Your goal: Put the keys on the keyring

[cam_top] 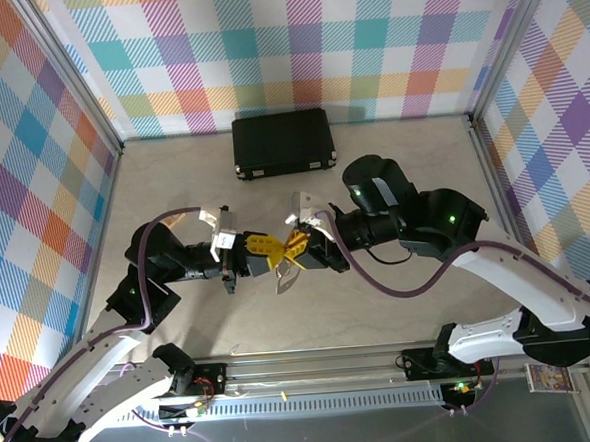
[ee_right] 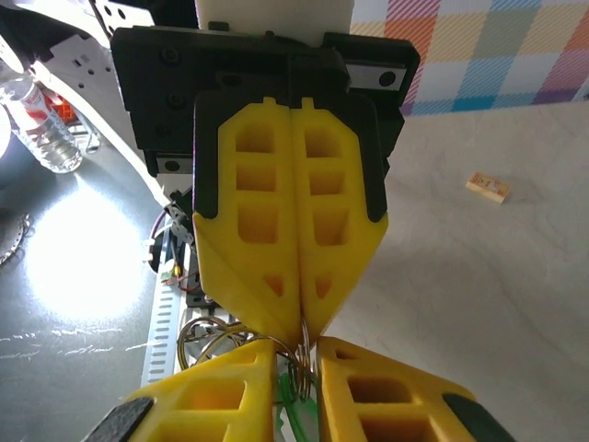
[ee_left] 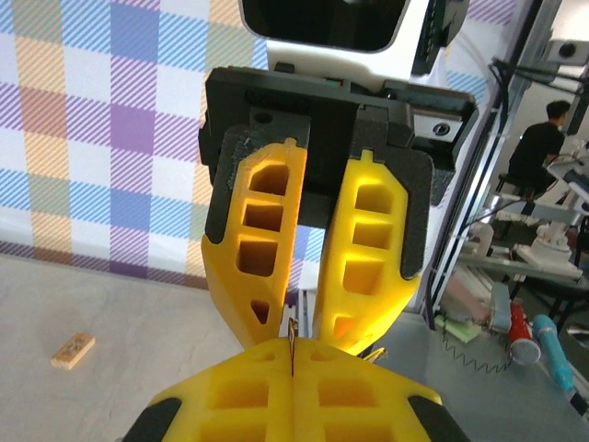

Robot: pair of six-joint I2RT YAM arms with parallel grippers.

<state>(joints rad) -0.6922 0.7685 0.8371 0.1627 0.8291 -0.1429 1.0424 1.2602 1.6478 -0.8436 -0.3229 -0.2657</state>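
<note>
**Claws meeting tip to tip.** Over the beige desk (cam_top: 380, 306), on the near side of the black rectangular case (cam_top: 283, 142), the left claw (ee_right: 299, 324) is clenched on the thin silver wire keyring (ee_right: 296, 359). The right claw (ee_left: 301, 322) meets it tip to tip, jaws slightly parted about the green-headed key (ee_right: 294, 414); its grip cannot be told.

We see a pale beige table (cam_top: 173, 193). A black rectangular case (cam_top: 283, 143) lies flat at its far edge, and a small tan block (ee_left: 72, 351) rests elsewhere.
</note>
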